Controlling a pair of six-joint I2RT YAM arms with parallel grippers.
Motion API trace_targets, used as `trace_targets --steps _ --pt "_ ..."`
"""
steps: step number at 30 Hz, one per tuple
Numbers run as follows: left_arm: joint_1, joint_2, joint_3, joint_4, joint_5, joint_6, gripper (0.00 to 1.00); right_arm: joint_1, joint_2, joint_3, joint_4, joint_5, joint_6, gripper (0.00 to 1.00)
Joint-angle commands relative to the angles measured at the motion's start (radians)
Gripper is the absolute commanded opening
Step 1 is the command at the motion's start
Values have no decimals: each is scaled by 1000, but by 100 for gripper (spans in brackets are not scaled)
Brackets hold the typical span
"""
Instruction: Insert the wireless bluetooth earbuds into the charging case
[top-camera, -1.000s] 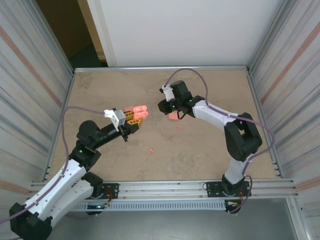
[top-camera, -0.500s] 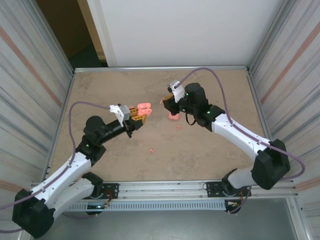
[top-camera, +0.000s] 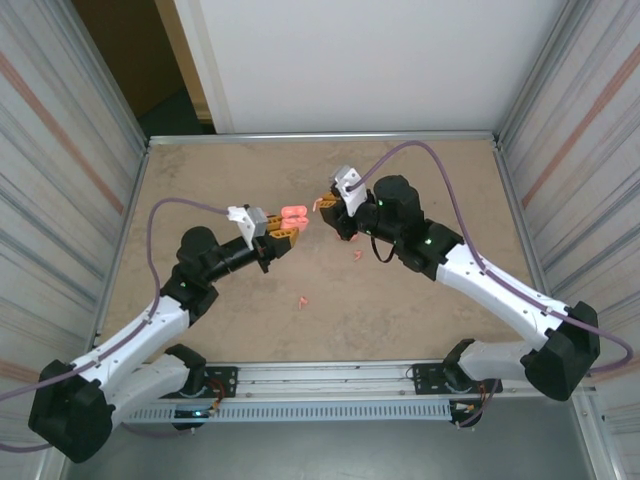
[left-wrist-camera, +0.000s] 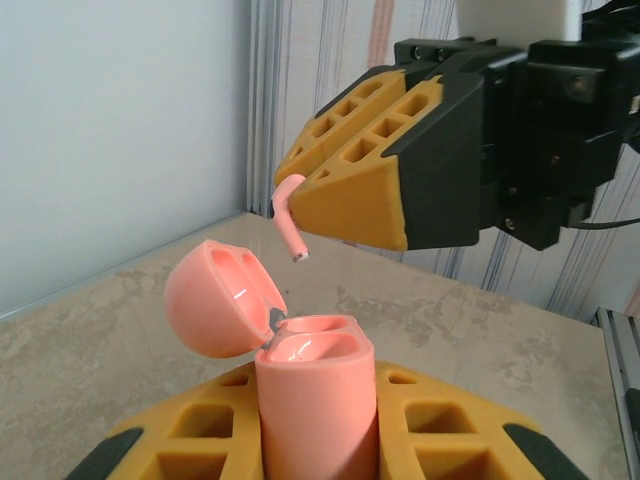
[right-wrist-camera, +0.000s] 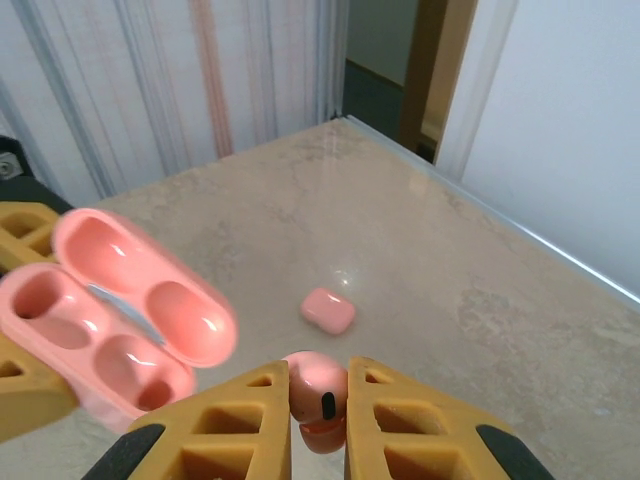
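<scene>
My left gripper (left-wrist-camera: 316, 392) is shut on the salmon-pink charging case (left-wrist-camera: 312, 425) and holds it upright, with the lid (left-wrist-camera: 213, 298) swung open to the left and both sockets showing. My right gripper (right-wrist-camera: 318, 382) is shut on one pink earbud (right-wrist-camera: 320, 402). In the left wrist view the earbud's stem (left-wrist-camera: 290, 218) sticks out of the right fingers (left-wrist-camera: 365, 190), just above and behind the open case. From the top, the right gripper (top-camera: 326, 204) hovers close to the right of the held case (top-camera: 293, 215), and the left gripper (top-camera: 284, 236) is below it.
A second pink case (right-wrist-camera: 328, 311), closed, lies on the table beyond my right fingers. Two loose earbuds lie on the table, one (top-camera: 355, 254) under the right arm and one (top-camera: 303, 300) nearer the front. Metal rails ring the table.
The right gripper has risen and swung left with the earbud to come beside the open case. The left arm has pushed the case slightly forward and to the right.
</scene>
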Motion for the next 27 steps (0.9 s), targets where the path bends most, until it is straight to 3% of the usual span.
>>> trace_targets --steps 1,13,27 --pt "-4 5 -5 69 25 -25 0 33 -16 27 3 38 -50 15" --pt "-4 5 -18 75 32 -34 0 113 25 71 61 42 -90 15" --pt "-3 5 -23 96 35 -49 0 140 87 115 59 26 -103 15"
